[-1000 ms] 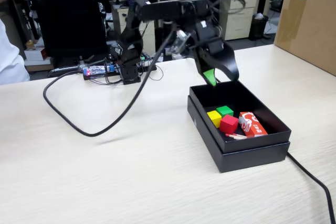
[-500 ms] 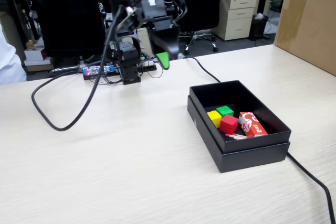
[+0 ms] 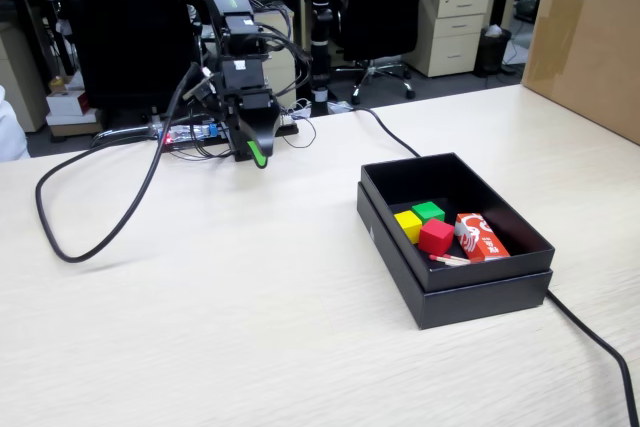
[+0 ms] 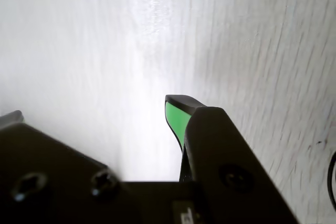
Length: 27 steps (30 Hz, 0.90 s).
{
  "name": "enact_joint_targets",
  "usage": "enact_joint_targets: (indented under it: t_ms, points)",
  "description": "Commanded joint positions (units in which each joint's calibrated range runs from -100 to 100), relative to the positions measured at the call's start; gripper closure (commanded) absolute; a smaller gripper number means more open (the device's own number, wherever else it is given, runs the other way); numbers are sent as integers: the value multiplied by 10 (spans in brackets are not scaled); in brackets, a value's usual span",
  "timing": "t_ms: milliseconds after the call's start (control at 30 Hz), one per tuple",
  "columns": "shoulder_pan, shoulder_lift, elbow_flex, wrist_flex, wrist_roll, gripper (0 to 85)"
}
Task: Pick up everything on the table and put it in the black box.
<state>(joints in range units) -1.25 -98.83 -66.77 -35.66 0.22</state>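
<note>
Fixed view: the arm is folded near its base at about 11 o'clock on the table [image 3: 200, 317], with the gripper [image 3: 256, 154] pointing down just above the bare wood. The box [image 3: 400, 232] sits at roughly 3 o'clock, well apart from the gripper. Inside it we see all three cubes grouped together: the yellow cube [image 3: 408, 225] at 9 o'clock of the group, the green cube [image 3: 428, 211] at 12 o'clock and the red cube [image 3: 436, 237] at 5 o'clock, the red one touching or nearly touching the other two. A printed packet [image 3: 481, 237] lies beside them toward 3 o'clock, and a thin stick [image 3: 450, 260] rests along the near wall. A black cable [image 3: 90, 237] loops over the table at 9 o'clock; a brown carton [image 3: 590, 42] stands at 2 o'clock.

Wrist view: pale wood grain [image 4: 105, 51] fills most of the field beyond the gripper [image 4: 176, 116], with a bit of black cable at the right edge; nothing lies under it or between its jaws. One green-lined fingertip [image 4: 176, 116] shows, while the other jaw hides behind the dark body, so we cannot tell how wide the pincer stands. We can say that it carries nothing visible.

Progress: we judge the task essentially complete. No cube is seen on the tabletop in either view, and all three rest within the box walls. What is left, as far as we can tell, is at most for the arm to settle at rest.
</note>
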Motion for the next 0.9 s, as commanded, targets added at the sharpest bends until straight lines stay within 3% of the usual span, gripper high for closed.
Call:
enact_joint_targets:
  t_ms: [0, 400, 867]
  points:
    - [-3, -12, -23, 98, -12, 333]
    - [-4, -12, -291, 377, -55, 334]
    - [0, -11, -304, 368, -54, 355]
